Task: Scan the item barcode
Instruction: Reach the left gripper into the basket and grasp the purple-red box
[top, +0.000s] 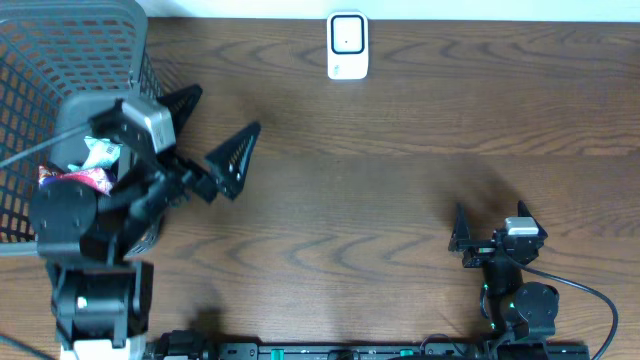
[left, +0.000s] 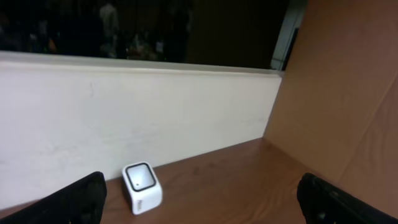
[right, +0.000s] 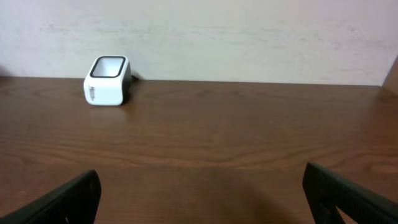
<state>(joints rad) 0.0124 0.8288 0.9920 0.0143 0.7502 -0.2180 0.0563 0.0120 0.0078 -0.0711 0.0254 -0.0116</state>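
Dark wood surface (top: 400, 120). Upper left: mesh basket (top: 40, 80) holding packets (top: 98, 153). Left gripper (top: 227, 110) just right of it, jaws wide apart, empty. Top centre: white scanner (top: 347, 45). Lower right: right gripper (top: 489, 208), jaws wide apart, empty.

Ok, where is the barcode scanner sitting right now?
Overhead, the white scanner stands at the far edge of the table, roughly midway across, close to the wall; the mesh basket is off to its left, well apart.
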